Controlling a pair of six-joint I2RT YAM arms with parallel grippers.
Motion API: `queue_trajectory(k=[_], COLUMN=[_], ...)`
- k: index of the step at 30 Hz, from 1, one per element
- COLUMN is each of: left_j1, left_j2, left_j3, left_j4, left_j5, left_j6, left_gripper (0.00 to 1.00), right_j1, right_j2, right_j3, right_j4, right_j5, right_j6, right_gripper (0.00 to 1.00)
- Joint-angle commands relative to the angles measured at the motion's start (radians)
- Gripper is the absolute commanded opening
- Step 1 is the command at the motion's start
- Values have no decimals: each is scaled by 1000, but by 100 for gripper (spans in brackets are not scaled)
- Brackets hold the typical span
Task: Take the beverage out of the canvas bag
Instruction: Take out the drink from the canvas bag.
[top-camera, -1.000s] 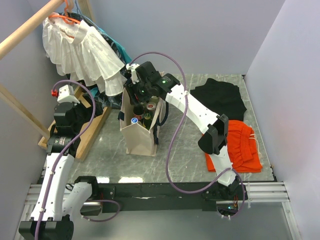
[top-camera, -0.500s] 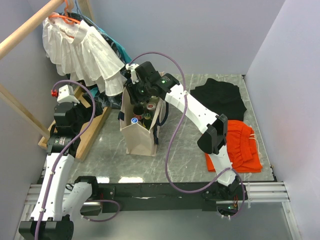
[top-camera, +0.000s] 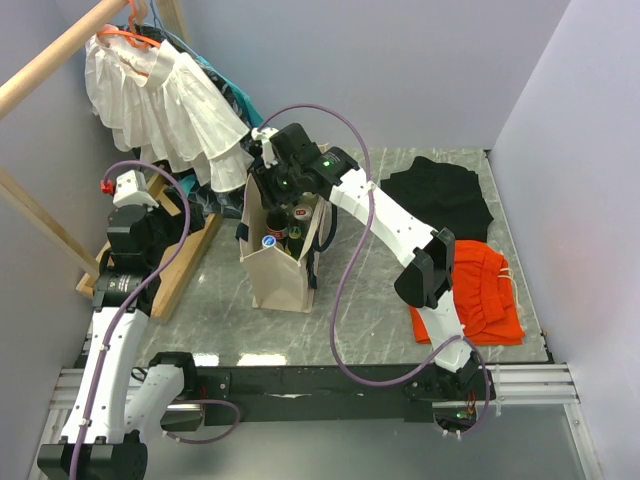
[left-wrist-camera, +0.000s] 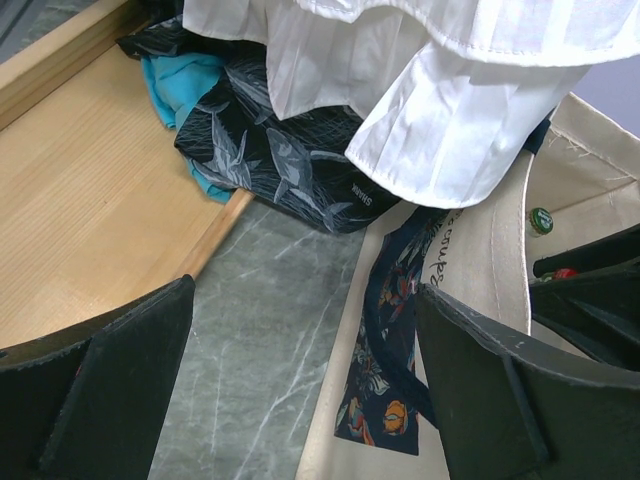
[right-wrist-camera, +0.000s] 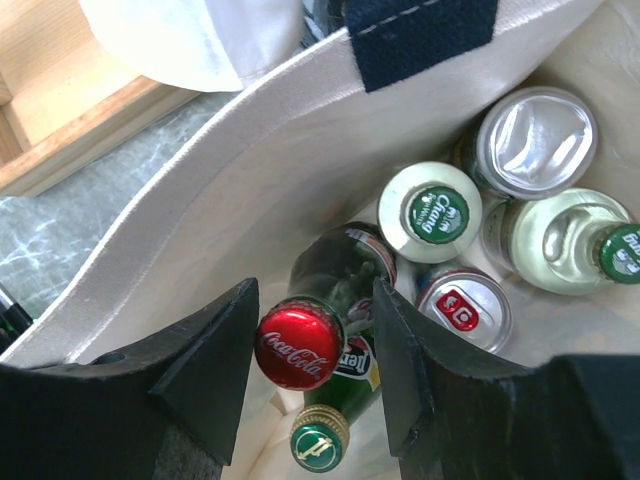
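Note:
The cream canvas bag (top-camera: 275, 270) with navy handles stands upright on the marble table and holds several drinks. In the right wrist view I see a Coca-Cola bottle with a red cap (right-wrist-camera: 300, 345), a green bottle (right-wrist-camera: 318, 445), a red-tabbed can (right-wrist-camera: 463, 308), a foil-topped cup (right-wrist-camera: 535, 138) and others. My right gripper (right-wrist-camera: 312, 345) is open inside the bag's mouth, its fingers on either side of the Coca-Cola bottle's neck, not closed on it. My left gripper (left-wrist-camera: 305, 400) is open and empty, left of the bag (left-wrist-camera: 480, 260), above the table.
A white ruffled garment (top-camera: 165, 105) hangs on a wooden rail over a wooden base (top-camera: 175, 260) at the left, next to the bag. A black cloth (top-camera: 440, 195) and an orange cloth (top-camera: 480, 290) lie at the right. Purple walls enclose the table.

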Motion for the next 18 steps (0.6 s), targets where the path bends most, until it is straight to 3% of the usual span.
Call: queue_trajectory(k=[1, 10, 13, 16, 18], left_j1=[1, 1, 1, -1, 1], left_j2=[-18, -23, -24, -24, -26], left_j3=[5, 3, 3, 5, 5], left_j4=[20, 22, 22, 17, 17], left_j5=[-9, -4, -4, -9, -9], left_j6=[6, 3, 4, 6, 7], left_gripper=[96, 96, 96, 96, 96], right_j1=[9, 7, 7, 9, 7], right_j2=[3, 4, 4, 6, 6], right_j3=[45, 44, 45, 47, 49], right_j4=[-10, -3, 0, 4, 2], right_j5=[28, 39, 33, 25, 19], right_j6=[-15, -12, -12, -12, -15], right_gripper=[56, 50, 43, 20, 15])
